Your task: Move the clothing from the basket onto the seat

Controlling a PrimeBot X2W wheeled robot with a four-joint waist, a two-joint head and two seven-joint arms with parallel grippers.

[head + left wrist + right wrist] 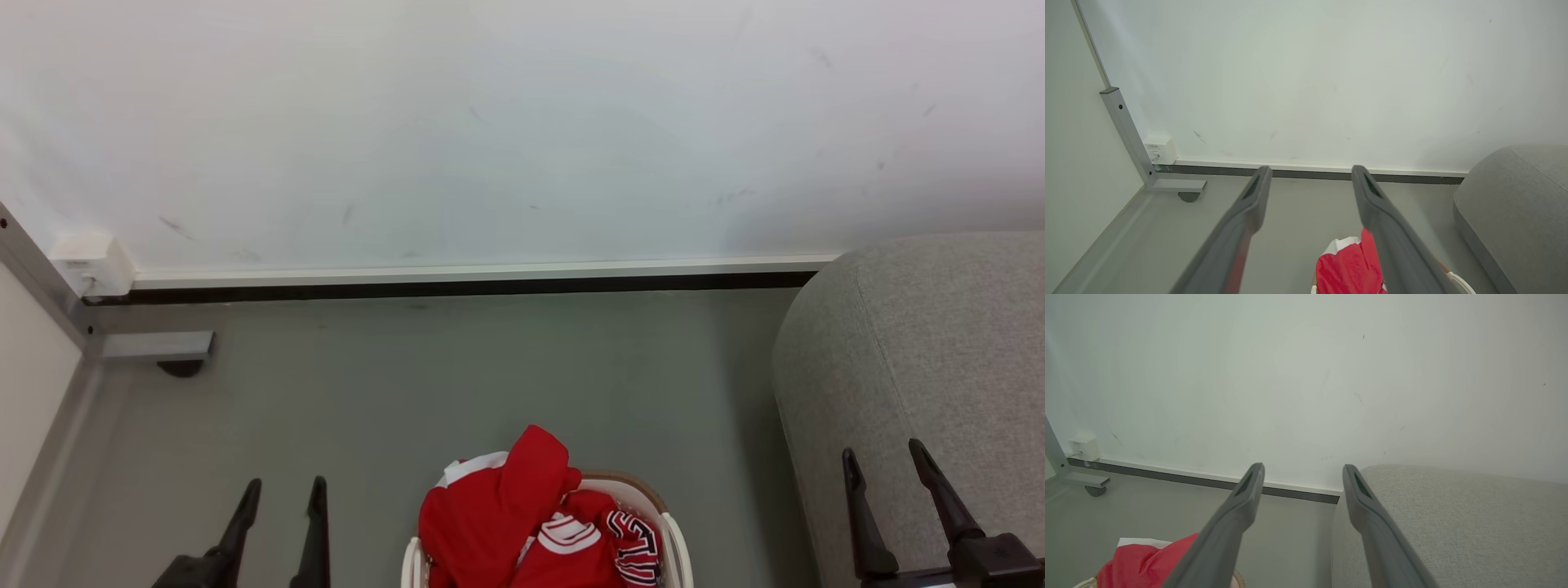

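Red clothing [522,523] heaped in the basket, both grippers empty and apart from it.

Bright red sports garments with white bands and black-and-white lettering pile above the brown rim of the oval white plastic laundry basket [679,535], which stands on the grey floor [408,384] at the bottom middle of the head view. The large light grey fabric-upholstered seat [939,343] sits just to the basket's right, against the white wall [490,122] with its pale skirting strip [473,273]. The left gripper [286,483] hovers over bare floor left of the basket, its two dark fingers parted with nothing between them. The right gripper [882,449] hangs over the seat's near edge, its jaws likewise spread and empty. A small white wall box [91,263] and a grey metal frame foot [155,347] occupy the far left corner.
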